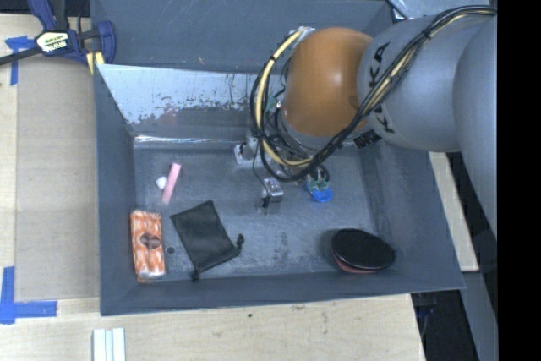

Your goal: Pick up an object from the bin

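- Overhead, in the camera view, the gripper (270,197) hangs low over bare floor near the middle of the grey metal bin (118,207); whether it is open or closed cannot be told.
- Nearest to it lies a small blue plastic piece (319,194), just to its right and apart from it.
- A black round disc with a red rim (362,250) sits toward the lower right corner.
- A black fabric pouch (203,237), an orange rectangular packet (146,243) and a thin pink stick (172,182) lie well to the left.
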Controlling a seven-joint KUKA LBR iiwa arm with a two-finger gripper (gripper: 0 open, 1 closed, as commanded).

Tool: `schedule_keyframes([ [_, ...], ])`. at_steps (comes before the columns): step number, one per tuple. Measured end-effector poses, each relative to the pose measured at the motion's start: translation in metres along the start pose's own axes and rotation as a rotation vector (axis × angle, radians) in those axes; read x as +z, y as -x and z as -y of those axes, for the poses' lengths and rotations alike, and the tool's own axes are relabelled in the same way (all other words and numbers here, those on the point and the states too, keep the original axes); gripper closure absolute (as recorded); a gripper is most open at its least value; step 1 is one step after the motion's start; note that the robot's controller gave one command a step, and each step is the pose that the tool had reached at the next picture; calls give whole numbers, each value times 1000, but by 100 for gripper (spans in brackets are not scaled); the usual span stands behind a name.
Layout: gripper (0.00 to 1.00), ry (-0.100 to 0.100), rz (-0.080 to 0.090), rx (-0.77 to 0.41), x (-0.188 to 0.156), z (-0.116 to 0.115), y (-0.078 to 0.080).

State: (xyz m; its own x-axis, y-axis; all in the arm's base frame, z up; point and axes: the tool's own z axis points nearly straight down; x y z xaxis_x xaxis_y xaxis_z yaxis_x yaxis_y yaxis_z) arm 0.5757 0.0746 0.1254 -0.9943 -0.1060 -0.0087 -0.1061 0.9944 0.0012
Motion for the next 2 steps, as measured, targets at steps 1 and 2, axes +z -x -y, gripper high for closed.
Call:
schedule_keyframes([
  [1,0,-6,20,-42,-40,28,43],
  [2,0,0,8,91,46,53,38],
])
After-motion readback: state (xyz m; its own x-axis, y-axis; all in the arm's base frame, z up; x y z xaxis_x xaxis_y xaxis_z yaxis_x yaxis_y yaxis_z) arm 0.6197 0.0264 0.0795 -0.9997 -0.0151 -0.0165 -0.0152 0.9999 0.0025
